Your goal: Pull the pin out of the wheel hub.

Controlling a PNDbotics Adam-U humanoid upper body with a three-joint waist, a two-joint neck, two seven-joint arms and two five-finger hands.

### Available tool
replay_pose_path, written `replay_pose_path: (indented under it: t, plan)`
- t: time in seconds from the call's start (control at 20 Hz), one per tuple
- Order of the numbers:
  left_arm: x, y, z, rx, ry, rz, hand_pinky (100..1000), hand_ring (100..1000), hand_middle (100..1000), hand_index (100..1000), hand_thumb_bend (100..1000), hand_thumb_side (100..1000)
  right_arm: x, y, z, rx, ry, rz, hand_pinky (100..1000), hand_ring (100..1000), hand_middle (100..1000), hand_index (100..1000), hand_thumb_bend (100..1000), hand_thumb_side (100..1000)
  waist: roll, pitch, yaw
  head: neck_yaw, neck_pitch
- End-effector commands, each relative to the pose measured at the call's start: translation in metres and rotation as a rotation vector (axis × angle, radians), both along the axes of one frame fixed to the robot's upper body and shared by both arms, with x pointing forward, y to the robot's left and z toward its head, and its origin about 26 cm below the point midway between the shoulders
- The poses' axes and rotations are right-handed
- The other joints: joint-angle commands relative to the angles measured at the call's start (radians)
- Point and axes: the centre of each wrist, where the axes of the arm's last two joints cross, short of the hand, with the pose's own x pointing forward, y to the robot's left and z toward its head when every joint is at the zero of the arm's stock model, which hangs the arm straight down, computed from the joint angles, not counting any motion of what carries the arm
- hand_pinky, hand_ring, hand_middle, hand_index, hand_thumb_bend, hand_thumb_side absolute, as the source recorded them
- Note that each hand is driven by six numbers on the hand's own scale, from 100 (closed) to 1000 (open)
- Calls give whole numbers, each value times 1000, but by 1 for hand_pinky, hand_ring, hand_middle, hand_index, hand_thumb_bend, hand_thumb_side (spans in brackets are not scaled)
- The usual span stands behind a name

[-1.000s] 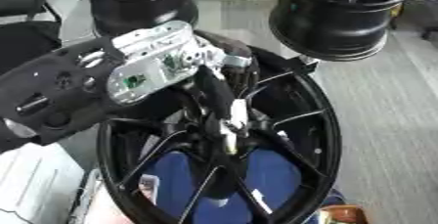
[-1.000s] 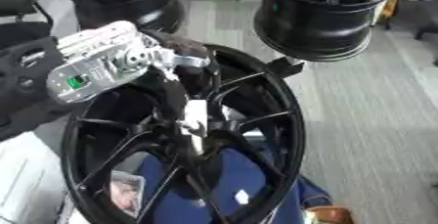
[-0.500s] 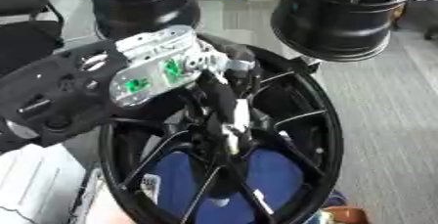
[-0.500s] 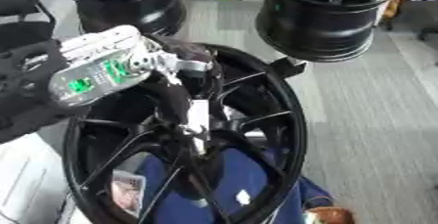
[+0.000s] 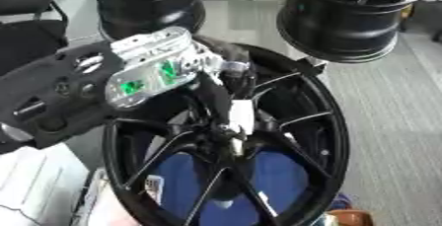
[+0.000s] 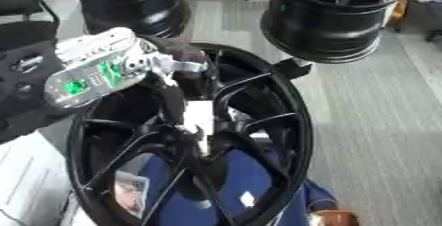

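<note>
- The left hand (image 5: 164,72) reaches down into the wheel hub (image 5: 229,138), its fingers curled round the pale pin (image 5: 241,115).
- The pin looks stiff, light and likely snug; gripping near its top suits a straight pull.

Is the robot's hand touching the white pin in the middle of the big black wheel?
Touching. In the left eye view the left hand reaches down to the wheel hub, its dark fingers lying against the white pin with no gap showing.
</note>
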Motion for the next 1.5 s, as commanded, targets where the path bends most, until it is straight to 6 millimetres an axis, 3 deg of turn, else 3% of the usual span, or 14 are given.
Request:
replay_pose_path:
  t: [0.05,0.15,0.5,0.9,1.05,1.2,1.5]
  plan:
    - [0,5,16,38,91,132,731,724,605,726,573,317,-4,0,9,-18,-28,-5,866,713,777,829,100,100,-4,-13,0,0,5]
    - [-2,4,17,37,88,131,719,706,580,665,566,316,-4,0,9,-17,-31,-5,867,713,777,829,100,100,-4,-13,-1,0,5]
    - [-1,6,10,57,98,160,694,658,530,577,506,306,-4,-1,8,-21,-38,-12,867,714,777,830,100,100,-1,-14,-2,-1,5]
    - [1,6,6,64,112,183,587,496,377,557,318,118,-4,-2,7,-15,-39,-20,867,712,777,829,100,100,-1,-14,-1,2,5]
    - [0,6,6,65,114,180,537,439,315,517,257,100,-4,-2,7,-11,-40,-23,867,711,776,830,100,100,-1,-14,-1,2,5]
    - [-1,6,6,64,114,181,524,400,260,475,248,100,-4,-2,7,-10,-45,-26,867,712,776,830,100,100,-1,-15,0,2,5]
    - [-2,14,15,38,116,194,512,379,231,444,264,100,-4,-2,7,-11,-44,-26,867,712,776,831,100,100,-2,-18,3,4,5]
